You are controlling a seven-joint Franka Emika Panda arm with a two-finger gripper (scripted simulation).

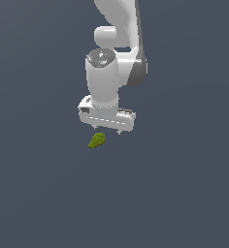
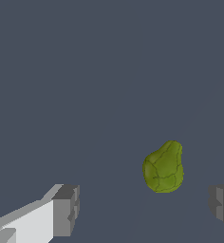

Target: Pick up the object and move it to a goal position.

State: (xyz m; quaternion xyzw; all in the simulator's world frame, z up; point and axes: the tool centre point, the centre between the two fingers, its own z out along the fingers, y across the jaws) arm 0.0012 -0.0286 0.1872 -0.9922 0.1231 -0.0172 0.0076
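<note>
The white gripper (image 1: 107, 130) hangs just above the olive-green lumpy object (image 1: 97, 140), not touching it. Its jaws stand wide apart, holding nothing. In the wrist view the object (image 2: 163, 167) lies nearer one grey finger (image 2: 222, 205) than the other.

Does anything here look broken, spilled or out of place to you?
Nothing stands out. The only loose thing is a small olive-green lump, whole and lying on the plain grey surface. The white gripper hangs just above it with its fingers spread wide, not touching it. No spill or damage shows.
</note>
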